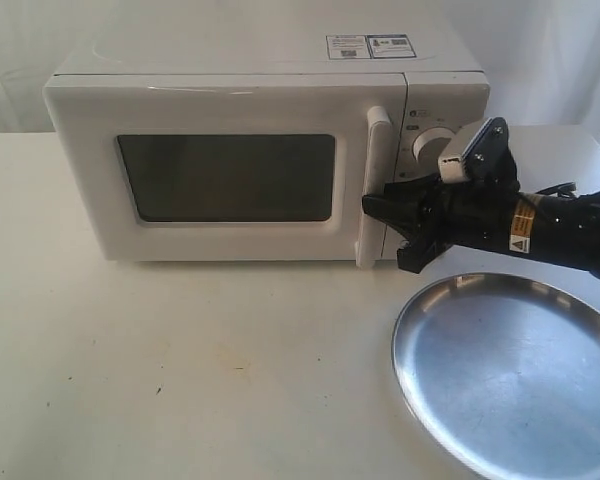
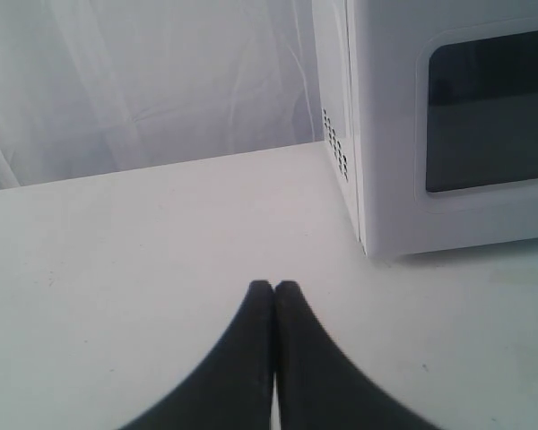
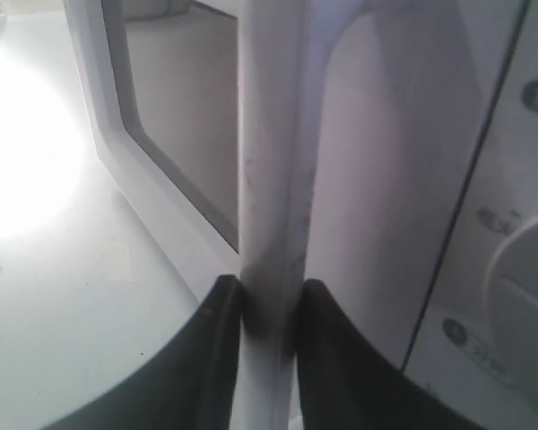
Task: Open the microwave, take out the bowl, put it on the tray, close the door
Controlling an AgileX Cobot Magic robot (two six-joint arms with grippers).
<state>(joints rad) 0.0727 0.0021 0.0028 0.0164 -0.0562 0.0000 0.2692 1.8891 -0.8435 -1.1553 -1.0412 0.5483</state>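
The white microwave (image 1: 250,90) stands at the back of the table, its door (image 1: 90,180) closed flat against the body. My right gripper (image 1: 385,232) is shut on the door's vertical bar handle (image 1: 373,150), low on the bar. The right wrist view shows both black fingers pressed against the sides of the handle (image 3: 273,134), with the gripper (image 3: 269,296) around it. The silver tray (image 1: 510,370) lies in front of the microwave at the right, under my right arm, with nothing on it. The bowl is hidden. My left gripper (image 2: 274,288) is shut on nothing, hovering over the table beside the microwave's left side (image 2: 386,134).
The dark window (image 1: 225,178) shows nothing of the inside. A round dial (image 1: 430,145) sits just behind my right gripper's camera. White curtains hang behind the table. Bare tabletop (image 1: 180,360) stretches in front of the microwave.
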